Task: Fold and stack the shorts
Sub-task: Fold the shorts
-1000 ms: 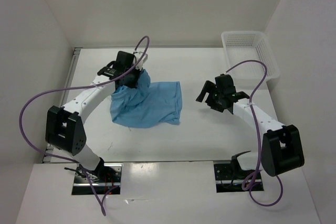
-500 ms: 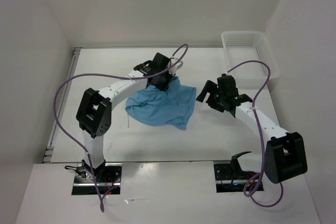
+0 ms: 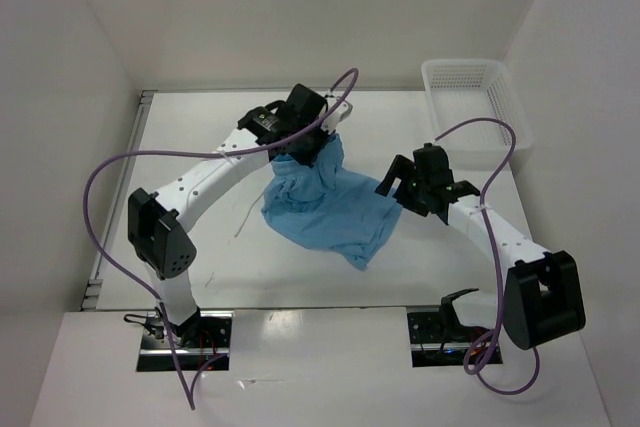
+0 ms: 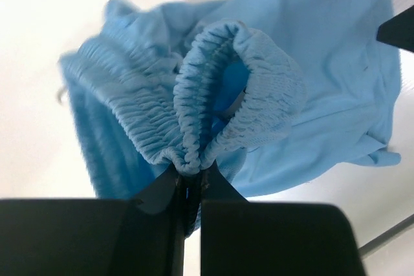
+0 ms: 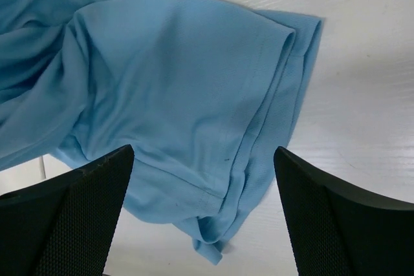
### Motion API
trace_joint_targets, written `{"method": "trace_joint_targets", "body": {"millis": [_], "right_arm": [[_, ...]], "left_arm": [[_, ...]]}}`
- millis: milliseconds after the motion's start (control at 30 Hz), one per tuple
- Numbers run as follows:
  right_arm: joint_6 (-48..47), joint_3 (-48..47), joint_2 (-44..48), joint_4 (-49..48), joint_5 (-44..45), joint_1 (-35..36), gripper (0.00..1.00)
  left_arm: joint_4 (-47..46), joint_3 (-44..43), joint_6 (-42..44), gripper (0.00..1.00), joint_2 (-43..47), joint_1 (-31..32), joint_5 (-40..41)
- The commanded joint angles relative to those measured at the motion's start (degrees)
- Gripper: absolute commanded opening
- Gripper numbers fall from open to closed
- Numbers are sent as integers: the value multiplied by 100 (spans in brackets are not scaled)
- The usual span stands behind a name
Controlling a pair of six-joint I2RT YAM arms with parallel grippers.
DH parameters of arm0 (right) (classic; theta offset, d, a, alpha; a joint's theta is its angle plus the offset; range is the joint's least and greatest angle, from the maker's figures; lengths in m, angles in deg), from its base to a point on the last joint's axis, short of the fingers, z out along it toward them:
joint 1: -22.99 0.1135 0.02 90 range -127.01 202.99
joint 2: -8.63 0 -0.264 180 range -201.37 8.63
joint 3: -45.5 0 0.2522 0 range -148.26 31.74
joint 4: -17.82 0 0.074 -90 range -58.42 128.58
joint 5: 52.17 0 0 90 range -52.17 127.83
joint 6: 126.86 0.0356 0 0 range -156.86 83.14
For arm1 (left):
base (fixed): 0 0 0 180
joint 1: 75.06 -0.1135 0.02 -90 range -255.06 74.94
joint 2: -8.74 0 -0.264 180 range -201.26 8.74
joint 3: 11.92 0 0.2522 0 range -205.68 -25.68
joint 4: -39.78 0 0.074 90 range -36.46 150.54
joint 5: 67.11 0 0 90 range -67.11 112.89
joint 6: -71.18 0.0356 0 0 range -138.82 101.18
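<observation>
**Top external view.** The shorts (image 3: 330, 212) lie crumpled at the centre of the counter (image 3: 300, 282), with their upper end lifted toward the left hand (image 3: 312, 147). The wrist housing covers this hand's fingertips, so the grip cannot be read here. The right hand (image 3: 400, 179) sits just beside the right edge of the fabric. Its fingers are dark against a dark body and hard to separate. A white mesh basket (image 3: 512, 107) stands at the upper right, apart from the fabric. Its far rim shows in full.

**Left wrist view.** The left hand (image 4: 187, 185) is pressed together, pinching a gathered fold of the elastic waistband (image 4: 194, 95). The shorts (image 4: 323, 82) hang away from it across the frame. The frame's lower edge cuts off the finger bases. A dark shape (image 4: 398, 27) enters at the right edge and cannot be identified.

**Right wrist view.** The right hand (image 5: 204, 224) is spread wide and holds nothing. Only the inner faces of its fingers (image 5: 71, 218) show, at the lower corners. The shorts (image 5: 174, 95) fill the upper left, running out of frame. One leg hem (image 5: 278, 95) lies flat on the counter (image 5: 362, 95).
</observation>
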Motion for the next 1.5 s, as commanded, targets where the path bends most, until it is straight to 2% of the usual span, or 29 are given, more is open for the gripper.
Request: {"method": "trace_joint_targets", "body": {"millis": [0,100,233,267,300,333,367,400,433,467,533,767,900,1000,1033,1100,1133,1200,1233,1300,1333,1367,1467], "right_arm": [[238,66,308,-50,423,-6,94],[423,66,448,108,696,-67,95],[494,66,642,109,749,-524,95],[494,66,729,56,749,-577,95],[494,118,730,56,749,-577,95],[494,118,730,4,749,-577,95],[494,118,730,-67,671,-577,95],[494,118,730,-67,670,-577,95],[494,118,782,-67,670,-577,95],[494,118,783,-15,740,-577,95],[494,118,862,56,855,-577,95],[599,5,985,196,784,-577,96],[266,-268,985,136,346,-577,94],[73,-689,584,3,449,272,92],[72,-1064,389,3,607,945,92],[-50,-1706,-346,56,1056,1582,92],[-51,-1910,-621,117,1118,1976,92],[-51,-2392,-1131,179,1005,2173,90],[-51,-2517,-1533,179,1004,2365,89],[-103,-2902,-1879,109,1004,2586,85],[-104,-3044,-2246,109,1091,2674,84],[-104,-3185,-2449,109,1196,2831,80],[-113,-3967,-3346,563,1582,2964,80]], "left_arm": [[234,-378,21,0,95,162,66],[234,-449,21,0,-398,399,-417],[51,-712,21,0,-943,820,-673],[-20,-713,21,4,-1127,891,-769],[-73,-713,21,16,-1233,953,-892],[-204,-713,21,32,-1347,1075,-1024],[-205,-713,21,37,-1592,1163,-1103],[-258,-1035,21,57,-1707,1243,-1243],[-258,-1203,21,81,-1813,1322,-1306],[-206,-1353,21,100,-1892,1392,-1306],[-205,-1433,21,100,-1736,1481,-1245],[-276,-441,21,100,-225,1481,-227],[-13,-116,21,100,584,938,555],[119,280,21,100,1217,577,1346],[120,376,21,100,1462,236,1478],[208,833,21,100,1822,-283,1568],[155,1043,21,100,1955,-808,1446],[-28,1781,21,100,2410,-1329,1384],[-143,2062,21,100,2570,-1828,1322],[-503,2798,21,100,3026,-2349,902],[-609,2994,21,100,3133,-2804,691],[-758,3170,21,100,3230,-2991,515],[-759,3558,21,100,3380,-3536,-31]]}}
